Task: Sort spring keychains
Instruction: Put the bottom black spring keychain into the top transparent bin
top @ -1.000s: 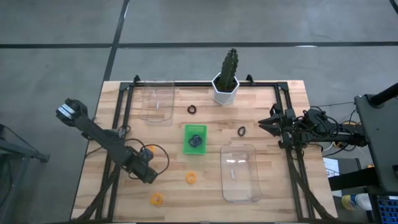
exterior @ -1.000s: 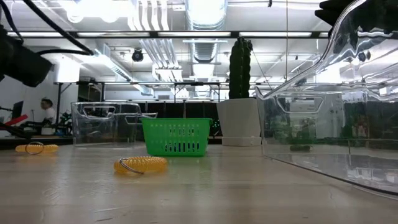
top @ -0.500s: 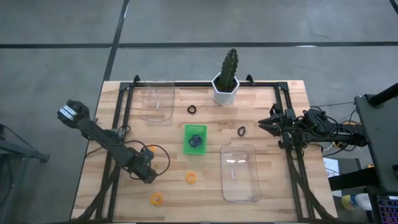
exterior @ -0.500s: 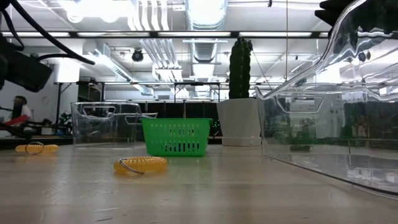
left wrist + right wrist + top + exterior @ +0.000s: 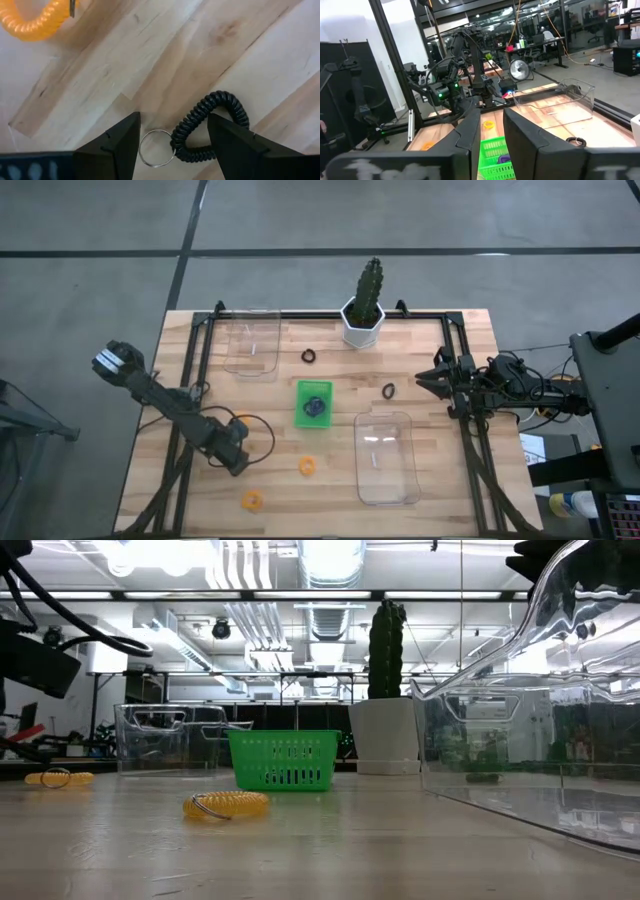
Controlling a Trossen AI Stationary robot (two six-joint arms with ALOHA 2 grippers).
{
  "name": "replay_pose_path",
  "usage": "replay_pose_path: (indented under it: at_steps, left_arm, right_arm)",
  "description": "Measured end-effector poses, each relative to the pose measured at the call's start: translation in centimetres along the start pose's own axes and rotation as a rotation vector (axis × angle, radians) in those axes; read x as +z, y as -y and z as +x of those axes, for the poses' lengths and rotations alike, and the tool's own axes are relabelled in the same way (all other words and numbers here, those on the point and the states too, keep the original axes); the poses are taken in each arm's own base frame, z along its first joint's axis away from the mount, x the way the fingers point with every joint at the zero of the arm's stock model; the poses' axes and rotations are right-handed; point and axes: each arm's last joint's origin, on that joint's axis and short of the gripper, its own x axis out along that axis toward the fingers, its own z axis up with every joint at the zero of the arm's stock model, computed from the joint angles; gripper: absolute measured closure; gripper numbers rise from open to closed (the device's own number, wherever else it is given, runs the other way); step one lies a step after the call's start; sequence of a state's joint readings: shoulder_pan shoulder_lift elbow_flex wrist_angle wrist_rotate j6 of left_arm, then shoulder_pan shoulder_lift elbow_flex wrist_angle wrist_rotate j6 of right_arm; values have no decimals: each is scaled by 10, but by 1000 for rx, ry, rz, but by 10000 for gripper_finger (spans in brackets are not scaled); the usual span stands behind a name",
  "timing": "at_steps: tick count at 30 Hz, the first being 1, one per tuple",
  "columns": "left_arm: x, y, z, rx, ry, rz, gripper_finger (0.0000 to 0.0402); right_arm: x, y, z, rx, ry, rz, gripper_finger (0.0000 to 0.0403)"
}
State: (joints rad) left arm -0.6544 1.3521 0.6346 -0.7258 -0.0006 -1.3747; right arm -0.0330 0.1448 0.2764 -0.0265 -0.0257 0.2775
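Green tray (image 5: 313, 403): centre of the wooden table (image 5: 180, 490), taken as landmark; a purple spring keychain (image 5: 316, 406) lies inside it. Left gripper (image 5: 172, 145): low over the boards on the tray's left-front side, fingers spread wide, a black spring keychain (image 5: 210, 125) with its metal ring lying between them, not clamped. Orange spring keychains: one (image 5: 307, 466) just in front of the tray, one (image 5: 251, 500) farther toward the front-left edge; open boards surround both. Black coils: one (image 5: 309, 356) behind the tray, one (image 5: 388, 391) to its right. Clear bins: one (image 5: 251, 344) behind-left, one (image 5: 387, 458) front-right. Right gripper (image 5: 425, 377): at the right edge, fingers narrowly parted, empty.
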Motion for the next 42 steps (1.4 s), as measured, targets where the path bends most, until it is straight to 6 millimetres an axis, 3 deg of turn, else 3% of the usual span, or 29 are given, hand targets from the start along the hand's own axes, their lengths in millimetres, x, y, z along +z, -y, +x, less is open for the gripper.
replay_pose_path:
  at_steps: [18, 31, 36, 42]
  left_arm:
    - [4, -3, 3, 37, 143, 97, 177]
    - [2, -13, 12, 56, 140, 89, 181]
    - [2, -13, 13, 63, 139, 87, 223]
    - [2, -15, 13, 77, 138, 86, 311]
  right_arm:
    - [0, 0, 0, -1, -1, 0, 335]
    - [0, 0, 0, 0, -1, 3, 321]
    - [0, 0, 0, -1, -1, 3, 326]
    - [0, 0, 0, -1, -1, 3, 335]
